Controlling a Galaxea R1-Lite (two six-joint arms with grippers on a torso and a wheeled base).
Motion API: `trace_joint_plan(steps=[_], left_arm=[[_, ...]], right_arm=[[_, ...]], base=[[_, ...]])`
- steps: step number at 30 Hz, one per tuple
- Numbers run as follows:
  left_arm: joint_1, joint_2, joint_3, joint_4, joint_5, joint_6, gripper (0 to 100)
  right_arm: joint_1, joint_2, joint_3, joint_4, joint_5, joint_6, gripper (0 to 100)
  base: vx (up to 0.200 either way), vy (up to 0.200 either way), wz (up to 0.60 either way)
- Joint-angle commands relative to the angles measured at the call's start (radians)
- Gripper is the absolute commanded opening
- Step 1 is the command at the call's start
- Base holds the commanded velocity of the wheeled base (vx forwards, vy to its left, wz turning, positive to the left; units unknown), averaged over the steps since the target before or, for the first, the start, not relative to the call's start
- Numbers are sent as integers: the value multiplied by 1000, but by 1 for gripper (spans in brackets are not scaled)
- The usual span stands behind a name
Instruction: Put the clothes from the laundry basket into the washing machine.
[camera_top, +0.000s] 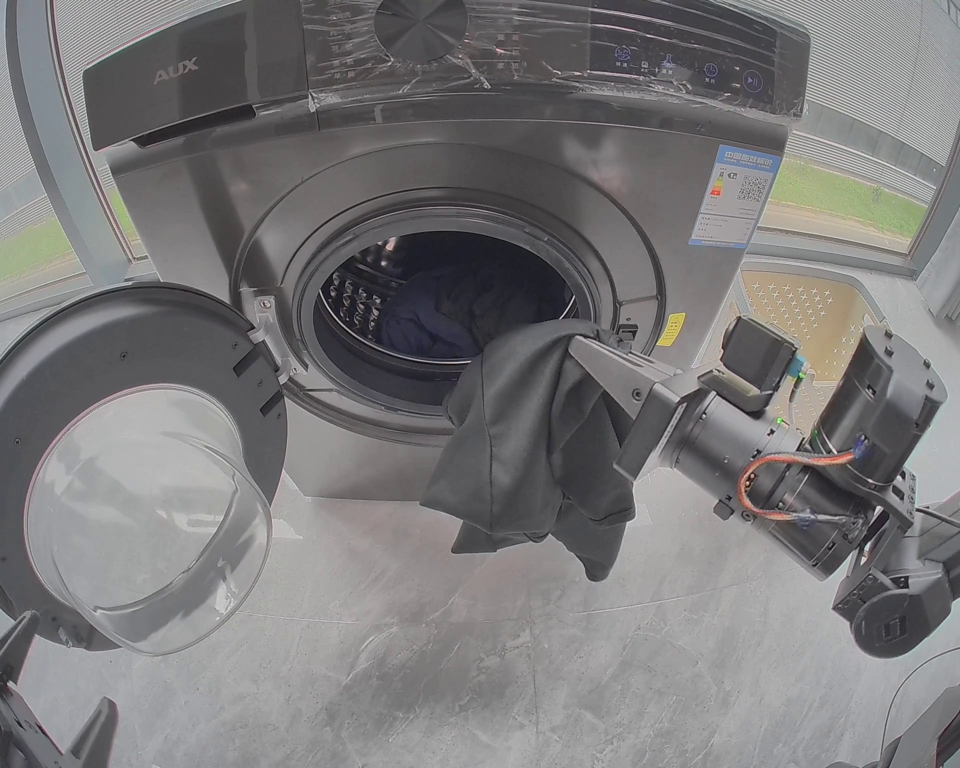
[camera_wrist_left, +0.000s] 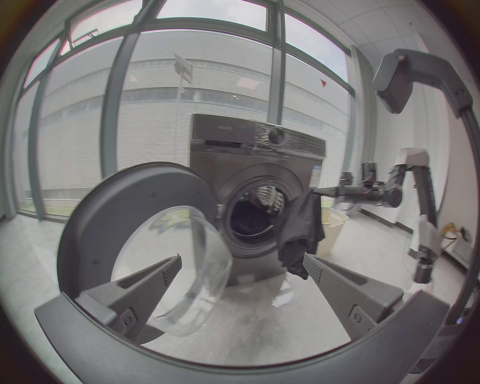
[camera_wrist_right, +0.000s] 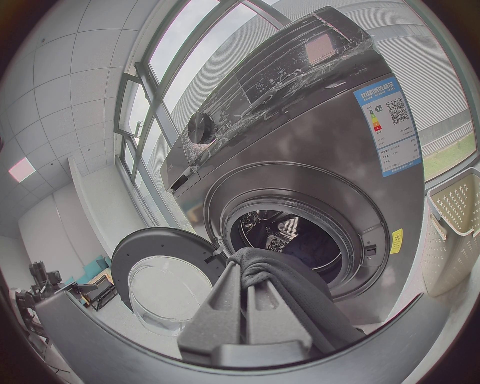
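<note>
Dark grey garment (camera_top: 530, 440) hung from the right gripper (camera_top: 580, 345) at the lower right of the washer (camera_top: 640, 180) opening. Its top edge was at the rim of the drum (camera_top: 360, 300) mouth. The rest draped down in front of the washer, clear of the floor (camera_top: 450, 650). In the right wrist view, the fingers (camera_wrist_right: 272, 310) were pressed together on a bunched fold of the garment (camera_wrist_right: 295, 285).

Dark blue clothing (camera_top: 450, 310) lay inside the drum, behind the hanging garment.

Door (camera_top: 120, 370) stood fully open, swung out to the left of the opening with its glass bowl facing out.

Basket (camera_top: 815, 310), beige and perforated, stood on the floor just right of the washer, behind the right arm. Its contents could not be seen.

Left gripper (camera_wrist_left: 241, 262) was low on the left, near the door and well apart from the garment (camera_wrist_left: 300, 235). Its fingers (camera_wrist_left: 150, 280) were spread wide with nothing between them. From the left wrist view, the right gripper (camera_wrist_left: 315, 191) was held level at the opening with the cloth hanging below it.
</note>
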Motion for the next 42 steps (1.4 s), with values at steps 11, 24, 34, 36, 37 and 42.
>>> trace_joint_plan(steps=[11,24,34,36,37,42], left_arm=[[-157,784,40,-423,-259,3,100],[-324,1198,-58,-718,-167,-31,100],[-411,1399,-160,-822,-173,-94,100],[-425,1427,-181,-836,-172,-94,100],[-430,1442,-190,-842,-172,-94,100],[-430,1517,-219,-891,-176,-92,100]], right_arm=[[-5,151,-145,-38,9,-7,0],[-36,232,-285,-27,23,9,0],[-8,272,-336,-39,31,9,0],[-5,270,-336,-39,31,9,0],[-2,270,-336,-39,29,9,0],[10,269,-331,-41,26,9,0]], base=[[0,0,0],[0,0,0],[0,0,0],[0,0,0],[0,0,0],[0,0,0]])
